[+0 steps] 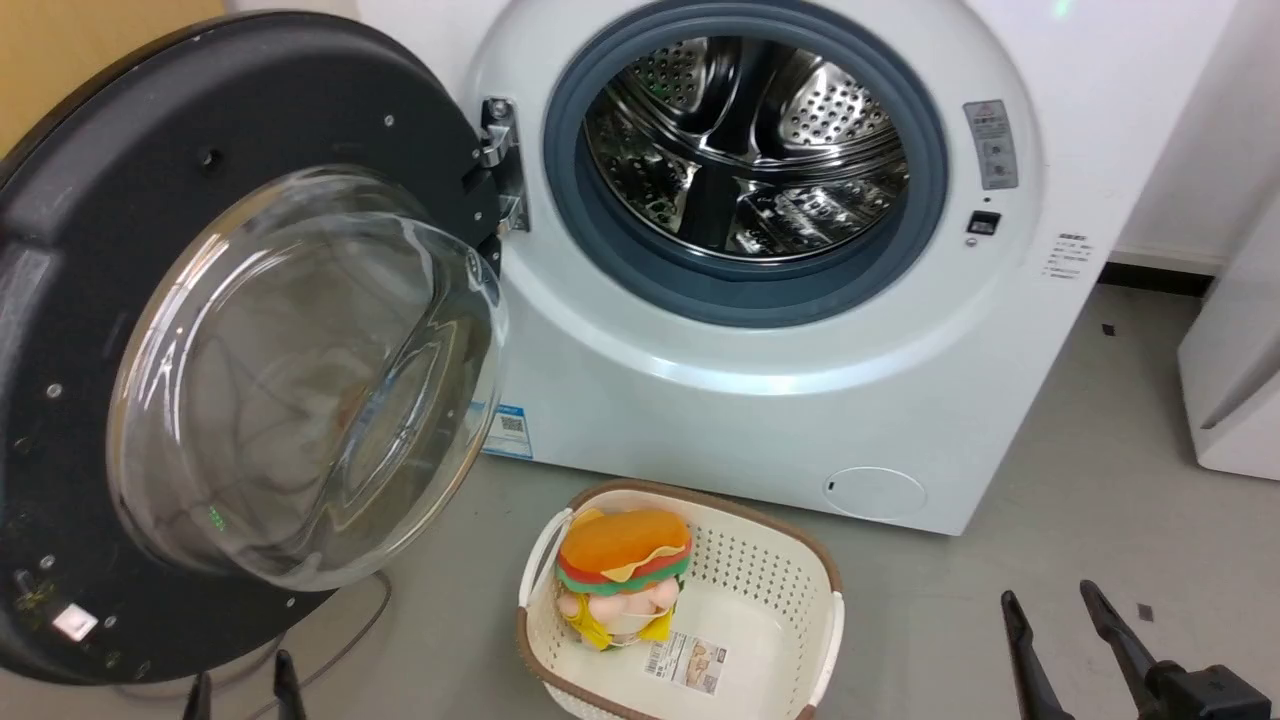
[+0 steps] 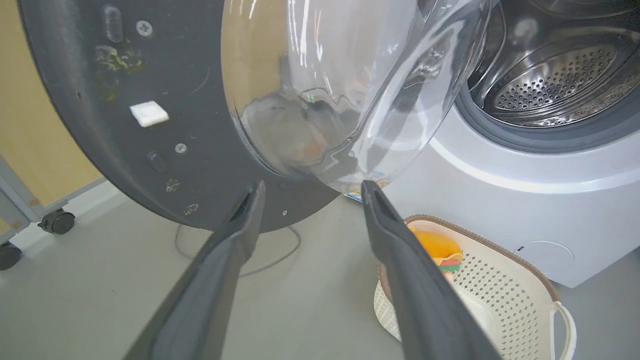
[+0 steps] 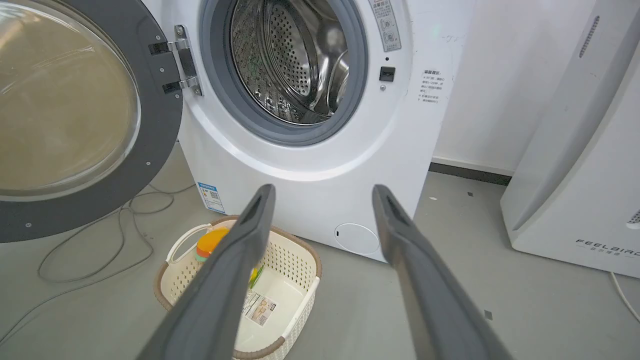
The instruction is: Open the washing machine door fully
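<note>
Washing machine: we see the big white washing machine (image 1: 760, 400) standing on the grey floor, with its front to us.
Door: the washing machine door (image 1: 90, 250) is swung wide open to the left. It hangs on a metal hinge (image 1: 497, 150) beside the drum mouth, and its inside faces us.
Glass bowl: the clear glass bowl (image 1: 300, 380) bulges out of the middle of the door.
Drum: the shiny steel drum (image 1: 745, 150) with little holes is open, with a grey ring around it.
Other machine: a plain white machine (image 1: 1235, 380) stands on the right, apart from the washer.
Basket: a cream basket (image 1: 760, 560) with a brown rim sits on the floor in front of the washer.
Right pincer: the right pincer (image 1: 1050, 597) is spread and holds nothing. It is low on the right, well apart from the door.
Left pincer: the left pincer (image 1: 243, 690) is spread and holds nothing. It is just under the door's bottom edge. We cannot tell if it touches the glass.
Toy: a soft burger toy (image 1: 622, 560) lies in the basket's left side.
</note>
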Robot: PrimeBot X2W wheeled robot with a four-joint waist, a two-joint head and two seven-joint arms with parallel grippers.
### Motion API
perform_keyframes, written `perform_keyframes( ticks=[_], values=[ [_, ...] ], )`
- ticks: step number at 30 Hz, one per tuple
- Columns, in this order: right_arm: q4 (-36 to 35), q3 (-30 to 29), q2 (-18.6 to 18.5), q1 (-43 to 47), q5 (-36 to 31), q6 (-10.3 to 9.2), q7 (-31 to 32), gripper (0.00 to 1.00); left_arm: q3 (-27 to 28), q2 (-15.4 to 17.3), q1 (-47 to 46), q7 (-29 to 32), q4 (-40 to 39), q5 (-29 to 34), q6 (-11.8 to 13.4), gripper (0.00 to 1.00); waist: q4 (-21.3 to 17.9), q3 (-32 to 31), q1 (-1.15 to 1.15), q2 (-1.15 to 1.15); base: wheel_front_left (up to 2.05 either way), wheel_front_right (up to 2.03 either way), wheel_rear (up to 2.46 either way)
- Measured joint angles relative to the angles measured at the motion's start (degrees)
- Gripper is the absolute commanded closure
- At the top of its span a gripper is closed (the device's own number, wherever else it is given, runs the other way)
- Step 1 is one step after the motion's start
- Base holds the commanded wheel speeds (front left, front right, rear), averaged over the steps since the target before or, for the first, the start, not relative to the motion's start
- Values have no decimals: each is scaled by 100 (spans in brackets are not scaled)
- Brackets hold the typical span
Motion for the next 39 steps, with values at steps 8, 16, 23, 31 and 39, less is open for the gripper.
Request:
perform_keyframes(
  ticks=[8, 16, 23, 31, 39],
  values=[
    [-86, 89, 0, 1, -69, 0, 103, 0, -586, -166, -29, 26, -352, 218, -172, 0, -290, -74, 0, 0, 0, 0, 0],
    [-144, 141, 1, 9, -146, 0, 207, 0, -1065, -42, -328, 194, -627, 776, -180, 0, -701, -147, 0, 0, 0, 0, 0],
    [-133, 235, 1, 93, -160, 0, 247, 0, -1247, 201, -445, 464, -750, 1200, -112, 0, -1031, -213, 0, 0, 0, 0, 0],
    [-114, 302, 1, 95, -158, 0, 249, 0, -1256, 292, -448, 680, -851, 1259, -53, 0, -1165, -225, 0, 0, 0, 0, 0],
    [-70, 325, 0, 87, -152, 0, 232, 100, -1244, 337, -442, 761, -901, 1245, -22, 100, -1153, -201, 0, 0, 0, 0, 0]
  ],
)
